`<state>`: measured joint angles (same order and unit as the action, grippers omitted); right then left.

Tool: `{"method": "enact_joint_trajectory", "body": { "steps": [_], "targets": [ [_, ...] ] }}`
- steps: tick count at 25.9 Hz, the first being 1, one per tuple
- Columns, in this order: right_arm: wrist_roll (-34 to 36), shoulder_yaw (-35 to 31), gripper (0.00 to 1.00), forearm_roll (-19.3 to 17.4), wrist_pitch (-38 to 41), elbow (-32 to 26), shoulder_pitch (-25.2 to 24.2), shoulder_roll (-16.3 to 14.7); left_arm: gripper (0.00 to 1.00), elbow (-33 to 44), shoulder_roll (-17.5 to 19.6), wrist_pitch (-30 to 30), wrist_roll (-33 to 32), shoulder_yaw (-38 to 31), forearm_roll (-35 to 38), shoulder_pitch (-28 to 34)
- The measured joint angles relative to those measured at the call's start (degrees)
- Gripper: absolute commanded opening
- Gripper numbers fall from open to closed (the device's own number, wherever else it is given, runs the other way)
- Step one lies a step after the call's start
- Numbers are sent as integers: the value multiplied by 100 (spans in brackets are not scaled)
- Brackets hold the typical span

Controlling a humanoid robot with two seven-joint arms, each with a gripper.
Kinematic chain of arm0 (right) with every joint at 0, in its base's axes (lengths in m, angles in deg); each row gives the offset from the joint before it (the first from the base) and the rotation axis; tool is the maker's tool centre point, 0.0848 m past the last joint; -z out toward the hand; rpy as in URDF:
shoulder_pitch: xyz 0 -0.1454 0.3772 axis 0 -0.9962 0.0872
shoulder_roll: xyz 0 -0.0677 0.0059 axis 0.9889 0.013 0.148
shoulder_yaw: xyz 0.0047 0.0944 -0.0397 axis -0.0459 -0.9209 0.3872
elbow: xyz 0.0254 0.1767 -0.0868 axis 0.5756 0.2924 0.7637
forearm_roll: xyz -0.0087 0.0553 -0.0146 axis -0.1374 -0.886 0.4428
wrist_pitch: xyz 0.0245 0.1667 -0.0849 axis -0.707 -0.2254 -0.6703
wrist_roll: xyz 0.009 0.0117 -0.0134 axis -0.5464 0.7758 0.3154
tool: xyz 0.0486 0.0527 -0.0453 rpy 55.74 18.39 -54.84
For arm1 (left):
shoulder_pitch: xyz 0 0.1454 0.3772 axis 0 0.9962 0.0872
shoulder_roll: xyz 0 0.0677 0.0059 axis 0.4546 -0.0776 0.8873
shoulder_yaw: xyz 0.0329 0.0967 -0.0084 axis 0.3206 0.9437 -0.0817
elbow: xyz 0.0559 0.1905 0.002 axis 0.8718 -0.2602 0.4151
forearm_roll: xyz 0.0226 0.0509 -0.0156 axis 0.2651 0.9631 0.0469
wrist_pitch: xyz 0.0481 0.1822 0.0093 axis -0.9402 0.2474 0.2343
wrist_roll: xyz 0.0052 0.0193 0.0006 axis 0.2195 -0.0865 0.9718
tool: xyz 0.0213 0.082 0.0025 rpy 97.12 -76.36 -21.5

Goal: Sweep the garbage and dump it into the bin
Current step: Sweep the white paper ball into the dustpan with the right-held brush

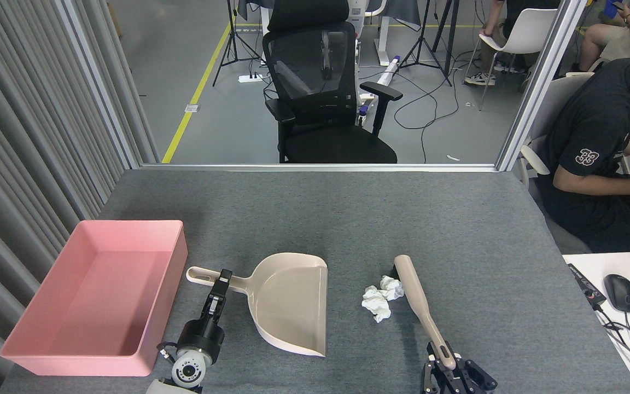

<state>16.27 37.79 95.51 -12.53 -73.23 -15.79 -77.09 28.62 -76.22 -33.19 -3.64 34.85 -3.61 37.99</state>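
Two crumpled white tissue wads, the garbage (380, 295), lie on the grey table between dustpan and brush. The beige dustpan (293, 303) rests with its open mouth facing right toward them; my left gripper (221, 280) is shut on its handle. My right gripper (446, 365), at the bottom edge, is shut on the handle of a beige brush (416, 298), whose dark bristled head touches the right side of the garbage. The pink bin (47, 350) sits at the left, nothing visible inside.
The grey felt table (348, 213) stretches back to a glass partition. A white desk with a mouse (620, 292) and cables adjoins the right edge. A person sits beyond the right side; a black office chair (320, 93) stands behind the glass.
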Motion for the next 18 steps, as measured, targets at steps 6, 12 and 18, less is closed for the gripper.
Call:
{"method": "enact_joint_trajectory", "body": {
  "steps": [6,12,18],
  "targets": [
    [-6,224,18,8,-43,5,-43,249,20,9,1,-21,30,-2,153,17],
    [-12,624,18,34,-208,13,-53,526,21,9,-4,-21,32,-2,168,20],
    [-47,1763,18,-7,-946,25,21,801,21,3,-2,-17,31,-2,169,26]
  ]
}}
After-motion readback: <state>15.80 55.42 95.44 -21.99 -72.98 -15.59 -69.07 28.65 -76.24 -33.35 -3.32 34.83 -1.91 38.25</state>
